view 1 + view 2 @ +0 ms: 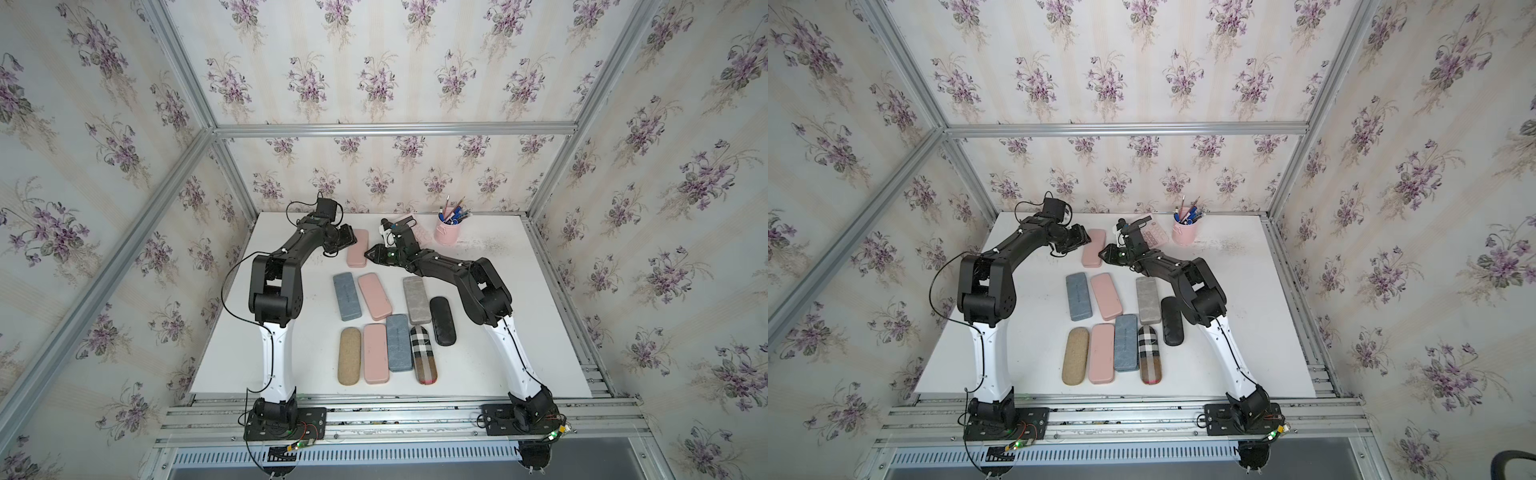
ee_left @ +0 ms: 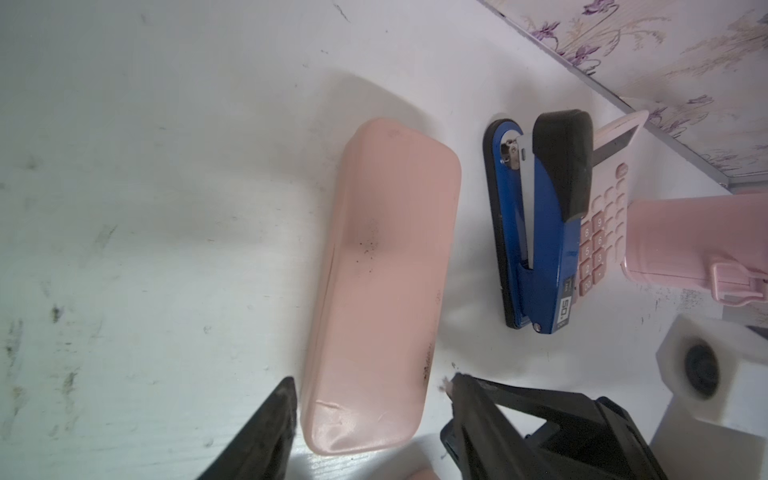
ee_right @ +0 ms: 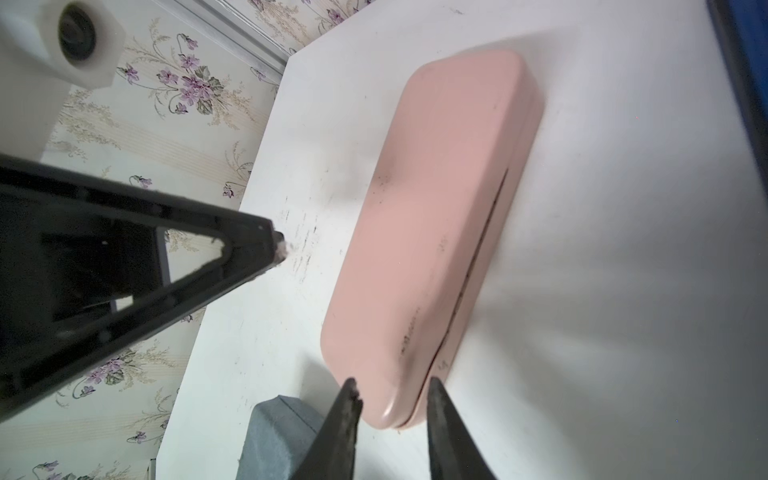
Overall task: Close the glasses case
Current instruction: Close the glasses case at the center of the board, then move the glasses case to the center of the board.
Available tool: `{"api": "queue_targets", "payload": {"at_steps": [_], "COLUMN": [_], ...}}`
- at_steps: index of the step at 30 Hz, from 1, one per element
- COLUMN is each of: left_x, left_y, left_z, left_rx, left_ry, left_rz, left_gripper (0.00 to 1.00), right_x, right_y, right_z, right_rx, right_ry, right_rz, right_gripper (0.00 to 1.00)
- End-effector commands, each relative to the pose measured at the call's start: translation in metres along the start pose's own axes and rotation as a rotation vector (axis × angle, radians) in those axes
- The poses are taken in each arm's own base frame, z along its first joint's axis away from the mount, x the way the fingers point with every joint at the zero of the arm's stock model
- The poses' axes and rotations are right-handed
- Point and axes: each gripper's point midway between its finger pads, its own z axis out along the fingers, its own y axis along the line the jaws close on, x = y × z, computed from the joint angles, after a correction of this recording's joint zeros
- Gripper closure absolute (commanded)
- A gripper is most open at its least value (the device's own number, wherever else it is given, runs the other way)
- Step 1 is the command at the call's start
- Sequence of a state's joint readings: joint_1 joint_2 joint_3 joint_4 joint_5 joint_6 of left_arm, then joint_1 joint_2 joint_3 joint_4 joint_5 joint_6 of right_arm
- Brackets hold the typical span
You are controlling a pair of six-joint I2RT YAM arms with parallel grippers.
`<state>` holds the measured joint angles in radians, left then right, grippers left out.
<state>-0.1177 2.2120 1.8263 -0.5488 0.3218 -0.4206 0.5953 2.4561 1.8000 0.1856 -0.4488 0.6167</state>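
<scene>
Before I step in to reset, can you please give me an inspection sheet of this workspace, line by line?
surface: white table, dark scuffs and specks.
job's things: pink case at the far middle, lid down, thin dark seam along one side; eight other cases in front, all look shut.
clutter: stapler, calculator, pen cup, all near the far edge.
claws: left claw open beside the pink case, holding nothing; right claw at that case's near corner, fingers partly apart, grip cannot be told.
cables: black cable loops out from the left arm.
surroundings: floral walls, aluminium frame.
</scene>
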Motion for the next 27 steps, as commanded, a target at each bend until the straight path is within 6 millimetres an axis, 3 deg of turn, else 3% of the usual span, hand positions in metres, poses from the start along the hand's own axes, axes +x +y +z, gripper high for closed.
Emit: {"api": "queue_targets", "payload": {"at_steps": [1, 7, 14, 19, 20, 27], "left_x": [-0.006, -0.016, -0.022, -0.021, -0.018, 0.004], "left_y": [0.002, 0.017, 0.027, 0.025, 0.02, -0.009], "left_z": [-0.003, 0.004, 0.032, 0.051, 0.053, 0.061], "left_rx": [-0.004, -0.016, -0.051, -0.009, 0.02, 0.1], "left_ry": [-0.026, -0.014, 0.018, 0.04, 0.051, 0.1], "left_rz": [-0.021, -0.06, -0.089, -0.1, -0.103, -0.053], "left_gripper": [0.33, 0.28, 0.29, 0.35, 0.37, 0.44], "right_x": [-0.004, -0.016, -0.024, -0.025, -0.012, -0.002], "right_y": [0.004, 0.012, 0.003, 0.001, -0.015, -0.028], "right_z": [-0.005, -0.014, -0.003, 0.005, 0.015, 0.026], "right_rx": [0.003, 0.003, 0.001, -0.006, 0.011, 0.007], "right_ry": [-0.009, -0.033, -0.024, -0.02, 0.003, 0.02], "right_rz": [-0.017, -0.038, -0.024, -0.024, -0.006, 0.019], "right_gripper": [0.7, 0.6, 0.46, 0.45, 0.45, 0.48]}}
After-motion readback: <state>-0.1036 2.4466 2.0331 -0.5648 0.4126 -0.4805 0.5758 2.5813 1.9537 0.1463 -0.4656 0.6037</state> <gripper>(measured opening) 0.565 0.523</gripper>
